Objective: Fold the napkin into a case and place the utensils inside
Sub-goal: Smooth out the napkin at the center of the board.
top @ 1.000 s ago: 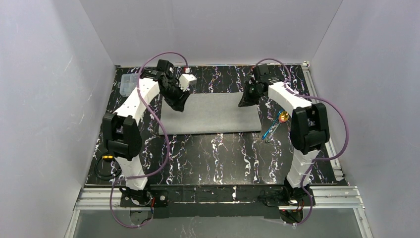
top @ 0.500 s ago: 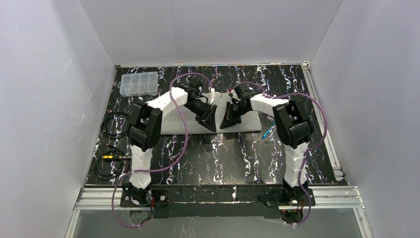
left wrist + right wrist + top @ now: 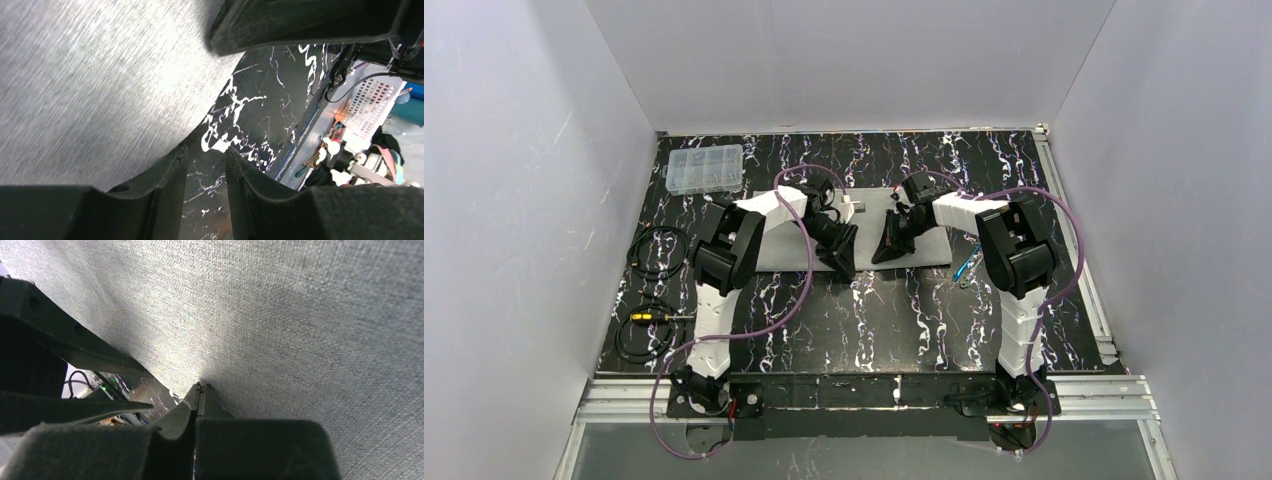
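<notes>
- Your two arms have swung in from the napkin's (image 3: 869, 220) far corners. The left gripper (image 3: 844, 258) and right gripper (image 3: 886, 250) now nearly meet at its near edge, mid-table.
- Left gripper's jaws stand narrowly apart, with bare table (image 3: 864, 320) showing between them. The right gripper is pinched tight on the napkin.
- The utensils (image 3: 967, 266) lie just off the cloth's right edge.
- You have open table along the near side. The compartment box (image 3: 705, 168) sits far left, well apart.
</notes>
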`<state>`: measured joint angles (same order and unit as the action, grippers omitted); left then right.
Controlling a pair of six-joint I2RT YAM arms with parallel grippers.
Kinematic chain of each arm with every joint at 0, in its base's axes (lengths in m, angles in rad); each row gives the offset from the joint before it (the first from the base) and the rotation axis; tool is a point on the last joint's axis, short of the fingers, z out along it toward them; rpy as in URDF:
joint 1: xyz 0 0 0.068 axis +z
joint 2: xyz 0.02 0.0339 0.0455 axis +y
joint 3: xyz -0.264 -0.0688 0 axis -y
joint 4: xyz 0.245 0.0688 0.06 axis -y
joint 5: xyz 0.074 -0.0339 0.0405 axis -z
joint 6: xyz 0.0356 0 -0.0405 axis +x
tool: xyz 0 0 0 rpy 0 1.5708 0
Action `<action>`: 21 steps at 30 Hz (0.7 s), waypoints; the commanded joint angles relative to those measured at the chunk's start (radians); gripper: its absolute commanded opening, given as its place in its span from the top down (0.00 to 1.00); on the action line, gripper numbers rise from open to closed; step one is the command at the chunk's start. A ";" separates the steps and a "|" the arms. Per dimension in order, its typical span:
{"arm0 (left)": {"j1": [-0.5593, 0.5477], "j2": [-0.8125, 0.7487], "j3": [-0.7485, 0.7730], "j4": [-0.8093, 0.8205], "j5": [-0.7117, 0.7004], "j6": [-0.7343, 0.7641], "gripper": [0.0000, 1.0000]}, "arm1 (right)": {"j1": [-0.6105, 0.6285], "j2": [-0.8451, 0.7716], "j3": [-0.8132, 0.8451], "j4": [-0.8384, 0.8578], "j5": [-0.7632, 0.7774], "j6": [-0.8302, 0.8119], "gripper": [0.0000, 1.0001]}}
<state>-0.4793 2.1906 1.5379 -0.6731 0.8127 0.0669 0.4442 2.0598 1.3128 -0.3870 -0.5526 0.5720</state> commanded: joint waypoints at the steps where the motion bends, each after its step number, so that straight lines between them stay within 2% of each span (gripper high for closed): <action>1: 0.059 0.003 -0.029 -0.046 0.010 0.020 0.68 | -0.001 0.021 -0.020 0.010 0.059 -0.017 0.99; 8: 0.195 0.036 -0.036 -0.156 0.107 0.041 0.68 | -0.001 0.012 -0.039 0.009 0.077 -0.020 0.99; 21: 0.476 0.059 -0.094 -0.420 0.095 0.186 0.73 | 0.000 0.008 -0.055 0.015 0.088 -0.019 0.99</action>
<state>-0.0807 2.2520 1.4693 -0.9611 0.9482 0.1642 0.4423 2.0594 1.2976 -0.3607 -0.5644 0.5770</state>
